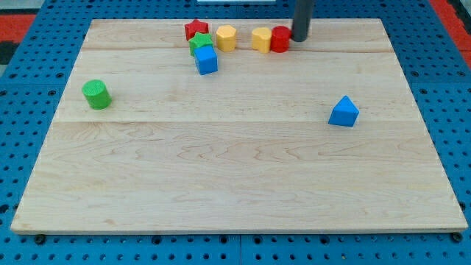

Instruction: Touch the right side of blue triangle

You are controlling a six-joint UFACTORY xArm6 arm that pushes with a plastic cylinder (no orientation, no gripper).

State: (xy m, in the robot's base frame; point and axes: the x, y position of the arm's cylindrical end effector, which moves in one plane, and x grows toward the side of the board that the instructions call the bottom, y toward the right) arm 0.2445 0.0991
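The blue triangle lies alone on the wooden board, at the view's right, about mid-height. My tip stands at the view's top, well above and to the left of the blue triangle. It is right beside the right edge of a red cylinder, touching it or nearly so.
Along the view's top, left of my tip, sit a yellow block, a yellow hexagon, a red star, a green star and a blue cube. A green cylinder stands at the view's left.
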